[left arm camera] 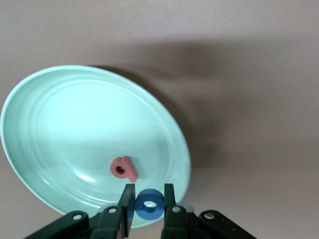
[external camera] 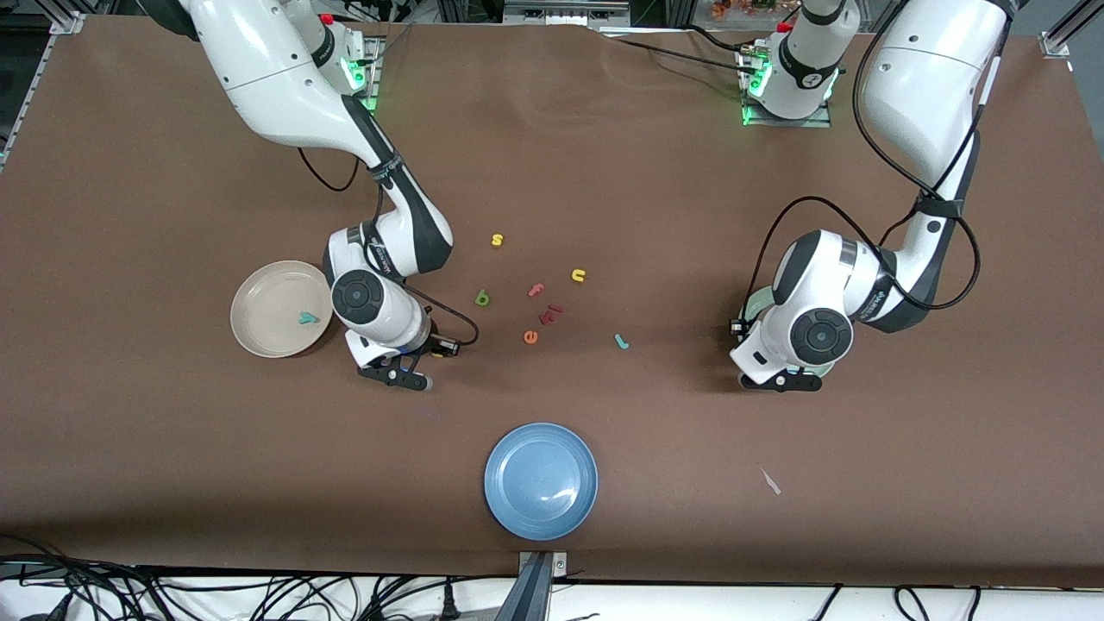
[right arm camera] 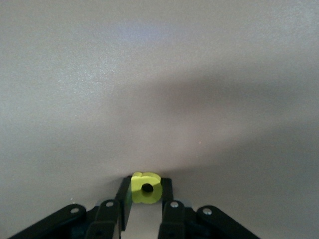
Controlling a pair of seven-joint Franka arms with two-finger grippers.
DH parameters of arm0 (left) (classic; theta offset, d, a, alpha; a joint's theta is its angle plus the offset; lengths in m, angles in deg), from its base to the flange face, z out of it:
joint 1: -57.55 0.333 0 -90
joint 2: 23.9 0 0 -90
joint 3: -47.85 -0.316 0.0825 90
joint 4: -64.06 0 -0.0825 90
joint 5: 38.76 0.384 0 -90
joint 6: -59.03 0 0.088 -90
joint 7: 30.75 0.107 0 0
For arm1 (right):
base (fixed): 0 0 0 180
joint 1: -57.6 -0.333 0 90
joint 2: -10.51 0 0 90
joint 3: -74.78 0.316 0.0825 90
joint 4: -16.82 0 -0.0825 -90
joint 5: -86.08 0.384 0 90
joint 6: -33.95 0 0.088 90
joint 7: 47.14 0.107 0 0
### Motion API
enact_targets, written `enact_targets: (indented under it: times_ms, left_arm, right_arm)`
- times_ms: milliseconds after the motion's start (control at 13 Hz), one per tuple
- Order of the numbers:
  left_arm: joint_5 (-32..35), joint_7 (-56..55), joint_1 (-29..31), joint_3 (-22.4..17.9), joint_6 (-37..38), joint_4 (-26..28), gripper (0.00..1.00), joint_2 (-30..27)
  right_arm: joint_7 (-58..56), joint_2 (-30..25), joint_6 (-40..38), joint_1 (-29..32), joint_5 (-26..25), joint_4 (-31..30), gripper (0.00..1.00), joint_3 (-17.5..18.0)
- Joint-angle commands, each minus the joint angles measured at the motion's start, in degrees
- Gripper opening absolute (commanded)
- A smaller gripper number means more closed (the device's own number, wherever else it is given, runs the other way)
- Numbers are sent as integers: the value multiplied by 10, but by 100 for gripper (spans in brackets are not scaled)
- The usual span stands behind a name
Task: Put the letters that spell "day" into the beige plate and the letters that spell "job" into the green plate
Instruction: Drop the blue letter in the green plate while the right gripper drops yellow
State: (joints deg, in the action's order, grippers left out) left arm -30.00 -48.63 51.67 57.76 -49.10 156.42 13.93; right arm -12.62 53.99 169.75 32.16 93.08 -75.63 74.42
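Sorting letters, each gripper pinching one for its plate.
Right gripper pinches the yellow a low over bare table beside the beige plate, which holds the teal y; left gripper pinches the blue o above the green plate's rim, near the red b.

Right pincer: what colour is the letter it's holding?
Yellow, the a, clamped in the right pincer; clearest in the right wrist view.

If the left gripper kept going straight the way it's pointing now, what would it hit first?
Probably the green plate. The left gripper, shut on the blue o, points down over the plate's rim, near the salmon-red b; depth is unclear.
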Motion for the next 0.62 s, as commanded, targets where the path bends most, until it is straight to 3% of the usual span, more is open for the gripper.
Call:
enact_targets:
  times_ms: [0,77,231,538]
  left_arm:
    - [18,14,17,5,-3,3,50,8]
    - [18,14,16,5,-3,3,99,8]
    - [12,8,11,8,1,-3,100,3]
    - [0,-12,9,57,0,-12,100,-2]
  right_arm:
    - [-1,15,-9,2,8,38,8,3]
    - [-2,13,-23,3,7,49,4,1]
    - [-36,-1,-77,15,-5,54,2,0]
    - [-192,-102,-102,14,-30,-63,2,-46]
